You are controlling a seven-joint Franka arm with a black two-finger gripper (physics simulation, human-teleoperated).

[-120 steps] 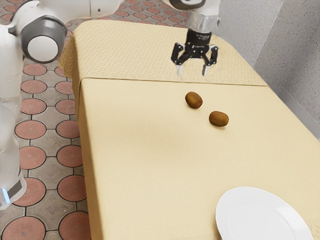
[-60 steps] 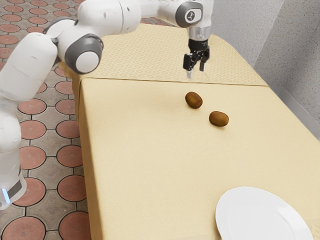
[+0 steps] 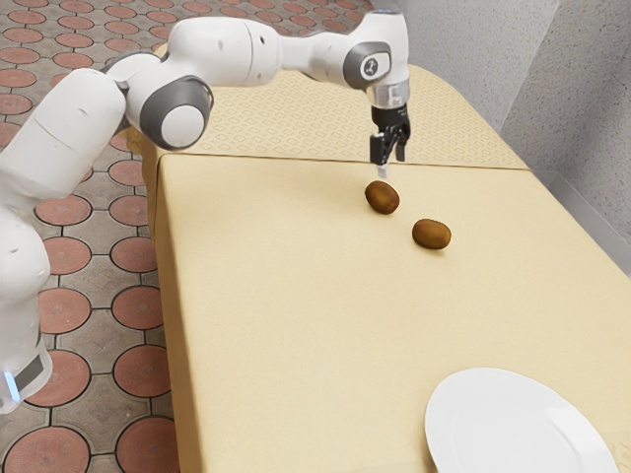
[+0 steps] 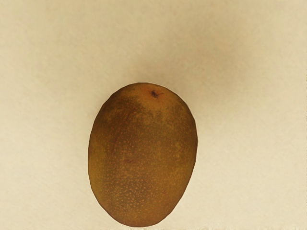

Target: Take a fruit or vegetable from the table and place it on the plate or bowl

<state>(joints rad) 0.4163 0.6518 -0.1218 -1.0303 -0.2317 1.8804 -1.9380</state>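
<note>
Over the far part of the table [image 3: 276, 325], the gripper [image 3: 383, 173] now hangs just above the first kiwi [image 3: 382, 197], apart from it and not in contact. Compared with one second ago, the hand has turned about its vertical axis, moved toward the fruit and descended; the arm [image 3: 227, 49] has swung further into the exterior view to bring it there. From this side-on angle, the gripper can be seen to be open. The wrist view shows the first kiwi [image 4: 142, 154] directly under the hand, lying on the cloth with its long axis running away from the camera, which indicates that alignment for a grasp is largely complete. The task stands at the approach stage: no fruit has been lifted. The second kiwi [image 3: 431, 234] lies near the first, toward the exterior view's right, untouched. The plate [image 3: 513, 424] sits at the near right corner, well apart from both fruits, and holds nothing
</note>
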